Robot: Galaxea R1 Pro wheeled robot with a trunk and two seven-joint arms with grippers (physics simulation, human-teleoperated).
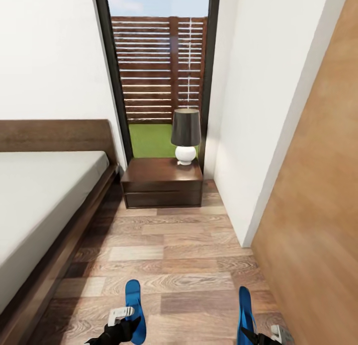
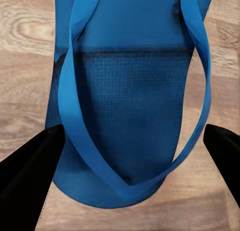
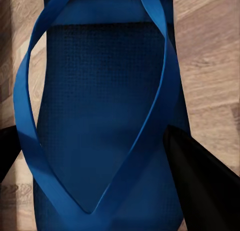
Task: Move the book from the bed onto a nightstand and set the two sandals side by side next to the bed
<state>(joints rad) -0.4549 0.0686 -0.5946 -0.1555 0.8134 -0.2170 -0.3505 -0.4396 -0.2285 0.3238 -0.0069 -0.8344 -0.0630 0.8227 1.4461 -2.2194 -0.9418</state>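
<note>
Two bright blue flat flip-flop sandals are seen over the light wood-plank floor (image 1: 189,255), nearest the robot and to the right of the large bed with the off-white mattress (image 1: 44,195): the left sandal (image 1: 134,307) nearer the bed, the right sandal (image 1: 245,310) well apart from it, toward the brown wooden door panel (image 1: 318,225). Each arm's tool is at one sandal: the left tool (image 1: 122,321) beside the left one, the right tool (image 1: 263,335) at the right one.

The head view gives much of both sandals and the room. The left wrist view shows the left sandal (image 2: 125,101) with its V-shaped strap, the two dark fingers (image 2: 30,171) spread wide on either side of it, holding it. The right wrist view shows the right sandal (image 3: 105,121) between that tool's fingers (image 3: 200,181), one overlapping its edge; I cannot tell whether it grips.

Farther on, one small dark reddish-brown glossy wooden nightstand (image 1: 163,183) stands just beyond the bed's headboard end, carrying one white-based lamp with a dark shade (image 1: 186,136). Behind it, a tall glass opening (image 1: 159,71) shows a slatted fence.
</note>
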